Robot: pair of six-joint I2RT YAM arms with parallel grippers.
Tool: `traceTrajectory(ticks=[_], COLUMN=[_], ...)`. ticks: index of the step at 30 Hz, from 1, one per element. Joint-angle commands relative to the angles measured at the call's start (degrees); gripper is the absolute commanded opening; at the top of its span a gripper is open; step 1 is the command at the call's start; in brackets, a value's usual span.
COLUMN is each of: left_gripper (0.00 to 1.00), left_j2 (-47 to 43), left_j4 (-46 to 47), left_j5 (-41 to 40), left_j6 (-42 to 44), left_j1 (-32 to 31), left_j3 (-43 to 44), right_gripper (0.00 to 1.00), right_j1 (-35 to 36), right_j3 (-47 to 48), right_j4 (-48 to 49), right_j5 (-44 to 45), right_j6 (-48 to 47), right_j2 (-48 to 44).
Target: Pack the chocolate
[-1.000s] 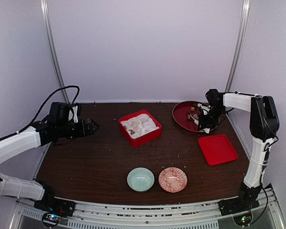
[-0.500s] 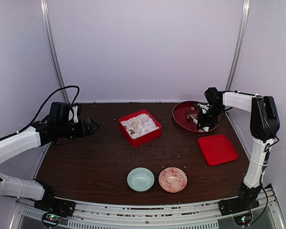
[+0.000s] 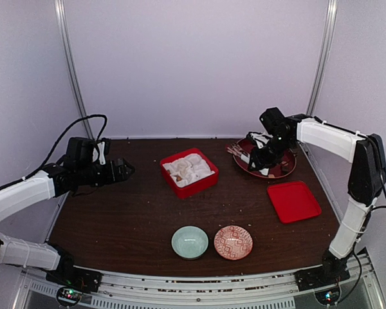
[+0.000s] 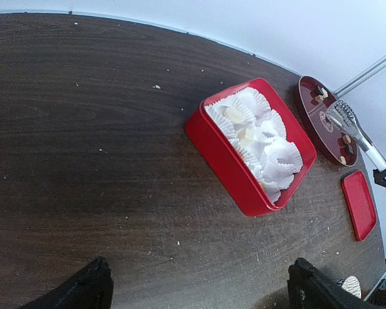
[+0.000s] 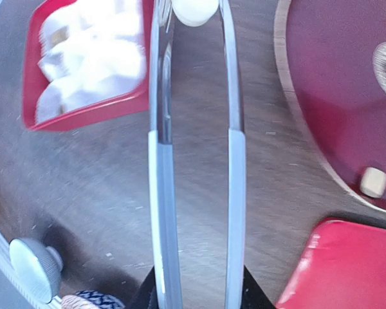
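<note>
My right gripper (image 3: 265,156) is shut on the slim silver tongs (image 5: 161,161), which point left over the table between the dark red plate (image 3: 284,171) and the red box (image 3: 189,171). The tong tips pinch a whitish round chocolate (image 5: 194,9). A tan chocolate (image 5: 373,182) and a few more pieces (image 4: 320,94) lie on the plate (image 5: 347,77). The box (image 4: 231,167) is lined with white paper cups (image 4: 257,135). My left gripper (image 3: 121,170) is open and empty above the table, left of the box; it also shows in the left wrist view (image 4: 199,296).
A flat red lid (image 3: 293,201) lies near the right edge, in front of the plate. A pale green bowl (image 3: 190,242) and a red patterned bowl (image 3: 233,242) stand at the front middle. White walls close in the back and sides.
My right arm has lifted and shifted slightly left above the plate, carrying the tongs with the whitish chocolate towards the red box. The left arm has not moved.
</note>
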Motion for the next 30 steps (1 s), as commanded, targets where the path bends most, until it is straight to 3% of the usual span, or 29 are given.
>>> traceTrajectory(ticks=[1,14,30], left_gripper=[0.98,0.98,0.98], left_j2=[-0.4,-0.1,-0.1], left_j4=[3.0,3.5,4.0], left_j5=[0.8,0.8,1.0], left_j6=[-0.3,-0.6,-0.8], left_j1=[0.4,0.4,0.4], left_j3=[-0.6,-1.2,-1.7], right_gripper=[0.23,0.23,0.30], right_j1=[5.6,14.1,15.6], right_j3=[4.8,9.7,9.0], right_j4=[-1.7,-4.7,-4.1], right_j5=[-2.3,-3.9,-4.3], right_j6=[0.4,-0.3,0.0], right_j2=[1.3,8.5,10.5])
